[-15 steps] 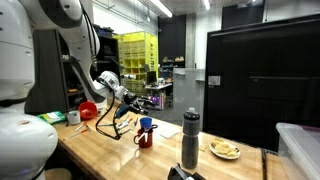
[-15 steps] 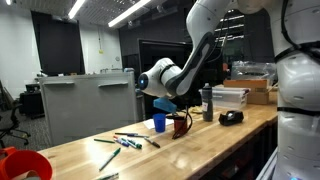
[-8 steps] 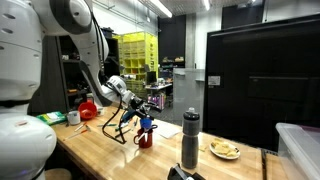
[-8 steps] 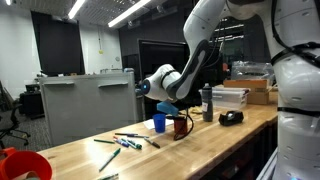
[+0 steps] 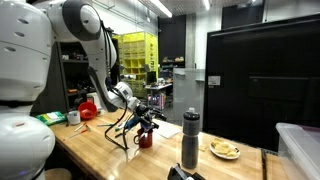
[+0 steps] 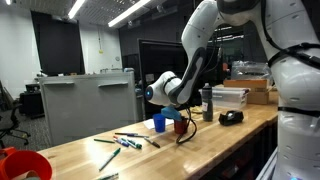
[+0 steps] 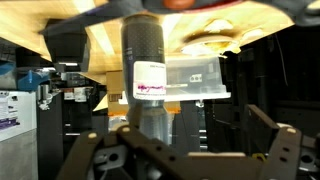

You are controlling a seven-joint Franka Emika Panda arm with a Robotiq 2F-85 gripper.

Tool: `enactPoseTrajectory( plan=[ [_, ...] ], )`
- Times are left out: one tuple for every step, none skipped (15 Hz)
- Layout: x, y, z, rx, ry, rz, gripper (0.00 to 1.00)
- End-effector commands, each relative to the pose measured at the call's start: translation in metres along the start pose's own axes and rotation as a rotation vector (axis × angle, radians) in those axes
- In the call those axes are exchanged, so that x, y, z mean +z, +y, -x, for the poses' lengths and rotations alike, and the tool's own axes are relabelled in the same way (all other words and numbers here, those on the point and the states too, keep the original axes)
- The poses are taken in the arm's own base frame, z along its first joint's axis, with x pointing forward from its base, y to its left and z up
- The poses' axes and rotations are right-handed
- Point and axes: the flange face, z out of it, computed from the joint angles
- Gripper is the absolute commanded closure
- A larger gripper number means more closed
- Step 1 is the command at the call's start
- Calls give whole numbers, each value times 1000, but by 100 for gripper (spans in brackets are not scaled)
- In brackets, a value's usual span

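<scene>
I have the gripper (image 5: 150,122) low over the mug (image 5: 145,139) at centre frame in both exterior views, its fingers (image 7: 100,160) spread wide and holding nothing (I cannot tell whether they brush the rim). The mug stands on the table (image 5: 95,150), just beside a blue cup (image 6: 159,122), right of centre. In the wrist view, a bottle (image 7: 145,60) fills the middle of the frame.
</scene>
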Motion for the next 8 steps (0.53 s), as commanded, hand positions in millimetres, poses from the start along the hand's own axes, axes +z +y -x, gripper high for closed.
enactPoseTrajectory(
  plan=[
    [23,-4,-4,18,-18,34,0],
    [29,-4,-5,21,-19,44,0],
    [36,-3,-8,26,-19,53,0],
    [41,-3,-10,31,-20,62,0],
    [46,-3,-12,35,-18,70,0],
    [50,-4,-13,38,-17,78,0],
    [53,-3,-13,39,-15,84,0],
    [56,-4,-14,40,-11,89,0]
  ],
)
